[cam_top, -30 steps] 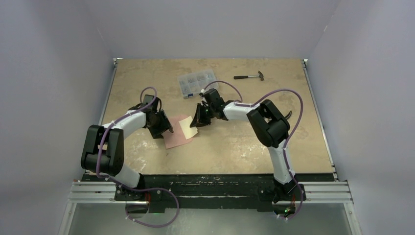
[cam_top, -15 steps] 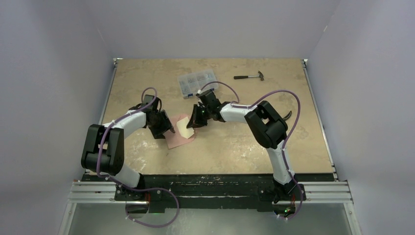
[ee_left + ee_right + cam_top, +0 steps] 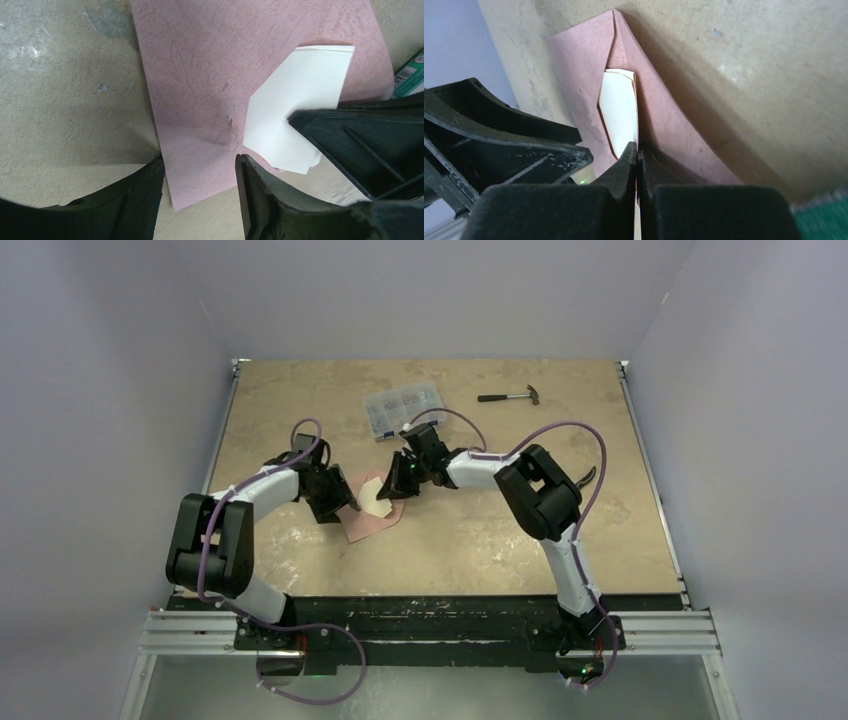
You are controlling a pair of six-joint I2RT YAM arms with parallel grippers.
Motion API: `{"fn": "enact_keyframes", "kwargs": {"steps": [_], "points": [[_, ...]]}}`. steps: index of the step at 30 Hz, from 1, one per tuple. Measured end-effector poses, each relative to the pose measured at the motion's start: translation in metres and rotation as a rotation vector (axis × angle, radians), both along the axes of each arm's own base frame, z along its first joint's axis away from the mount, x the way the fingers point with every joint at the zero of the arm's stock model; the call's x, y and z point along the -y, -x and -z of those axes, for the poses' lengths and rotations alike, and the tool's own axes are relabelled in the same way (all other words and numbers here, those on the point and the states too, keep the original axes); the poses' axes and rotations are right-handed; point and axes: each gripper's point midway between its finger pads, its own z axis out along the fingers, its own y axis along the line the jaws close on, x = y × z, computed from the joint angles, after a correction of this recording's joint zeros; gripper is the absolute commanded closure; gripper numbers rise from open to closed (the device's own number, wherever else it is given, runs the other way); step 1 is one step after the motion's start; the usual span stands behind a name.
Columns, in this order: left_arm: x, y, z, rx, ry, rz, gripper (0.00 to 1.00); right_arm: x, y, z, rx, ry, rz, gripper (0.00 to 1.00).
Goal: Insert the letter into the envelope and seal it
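Two arms meet over the envelope (image 3: 200, 75), flat on the table (image 3: 480, 530). We see the right gripper (image 3: 637, 150) clenched on the letter (image 3: 295, 115), whose far end looks partly tucked into the pocket. The left gripper (image 3: 199, 165) is released, straddling the envelope's near edge. Risks as we judge them: the unpinned envelope slides with the push, or the thin sheet buckles against a seam. Envelope is salmon-pink, fibrous and veined; the letter is smooth, pale cream and angular.

Soft even overhead light, faint shadows on table (image 3: 480, 540); right pincer (image 3: 637, 152) foreground blurred, dark.
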Motion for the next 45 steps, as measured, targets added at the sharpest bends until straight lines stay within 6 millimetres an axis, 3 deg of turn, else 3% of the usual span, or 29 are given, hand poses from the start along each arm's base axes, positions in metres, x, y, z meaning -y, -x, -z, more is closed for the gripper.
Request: {"fn": "enact_keyframes", "kwargs": {"steps": [9,17,22,26,31,37,45], "points": [[0.008,-0.002,-0.001,0.007,0.045,0.017,0.47,-0.022,-0.001,0.002,0.011,-0.032,-0.06,1.0],[0.002,-0.005,0.0,0.009,0.008,0.014,0.5,-0.023,-0.002,-0.005,0.06,0.024,-0.078,0.54],[-0.003,-0.007,0.002,0.002,-0.027,0.017,0.51,-0.011,-0.008,-0.016,0.121,0.1,-0.065,0.44],[-0.003,-0.008,0.002,-0.003,-0.03,0.019,0.52,-0.006,-0.02,-0.025,0.183,0.145,-0.047,0.45],[-0.003,-0.011,0.002,-0.001,-0.031,0.021,0.53,0.006,-0.029,-0.021,0.226,0.225,-0.02,0.56],[-0.002,-0.011,0.002,0.0,-0.03,0.028,0.53,0.017,-0.029,-0.013,0.236,0.284,-0.022,0.66],[0.009,-0.017,0.003,0.008,0.03,0.044,0.58,0.01,-0.021,-0.017,0.217,0.24,-0.064,0.71]]}}
